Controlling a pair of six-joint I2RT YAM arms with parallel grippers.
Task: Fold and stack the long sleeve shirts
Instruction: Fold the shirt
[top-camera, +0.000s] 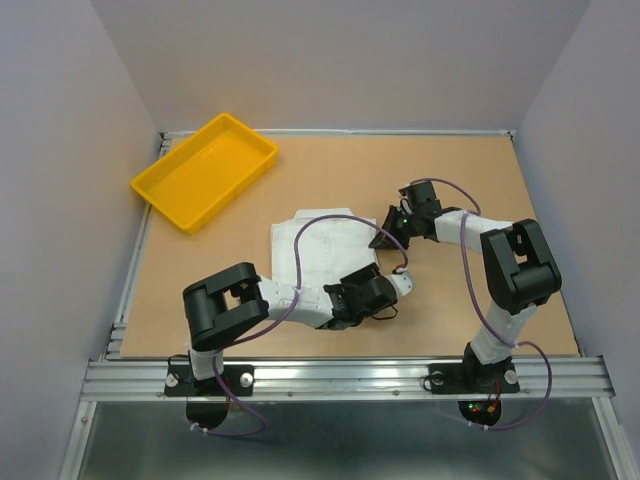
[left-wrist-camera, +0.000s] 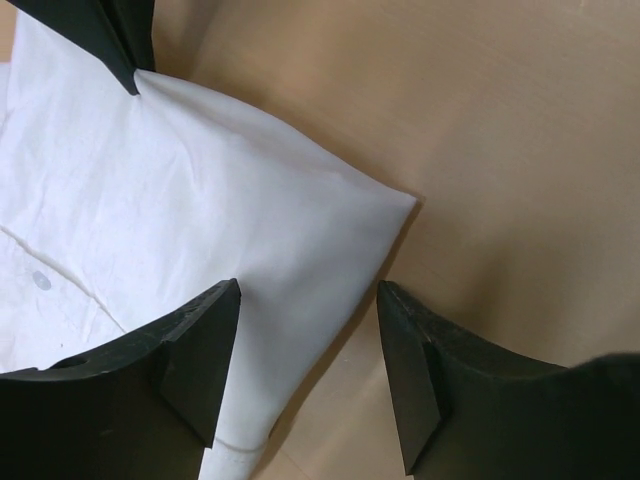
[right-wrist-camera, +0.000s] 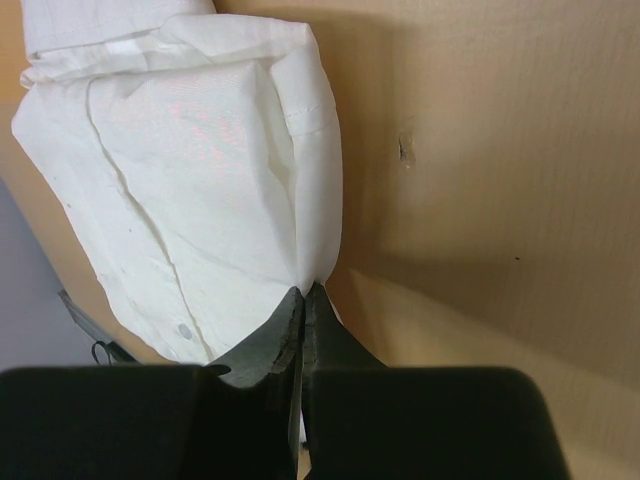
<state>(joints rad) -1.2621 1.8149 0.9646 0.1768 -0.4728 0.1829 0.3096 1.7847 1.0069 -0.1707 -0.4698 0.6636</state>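
One long sleeve shirt (top-camera: 320, 245), white and folded into a rough rectangle, lies in the middle of the table. My right gripper (right-wrist-camera: 303, 290) is shut on the shirt's (right-wrist-camera: 200, 170) right edge, pinching the cloth into a peak; in the top view it (top-camera: 383, 240) sits at the far right corner. My left gripper (left-wrist-camera: 309, 290) is open at the near right corner, jaws straddling the edge of the shirt (left-wrist-camera: 200, 200), one finger over cloth and one over bare table. In the top view it (top-camera: 372, 290) rests low on that corner. The right fingers (left-wrist-camera: 120, 40) show in the left wrist view.
A yellow plastic tray (top-camera: 205, 170) stands at the far left corner of the brown table (top-camera: 480, 200), with nothing visible in it. Grey walls close the table in at the back and both sides. An aluminium rail (top-camera: 340, 375) carries both arm bases at the near edge.
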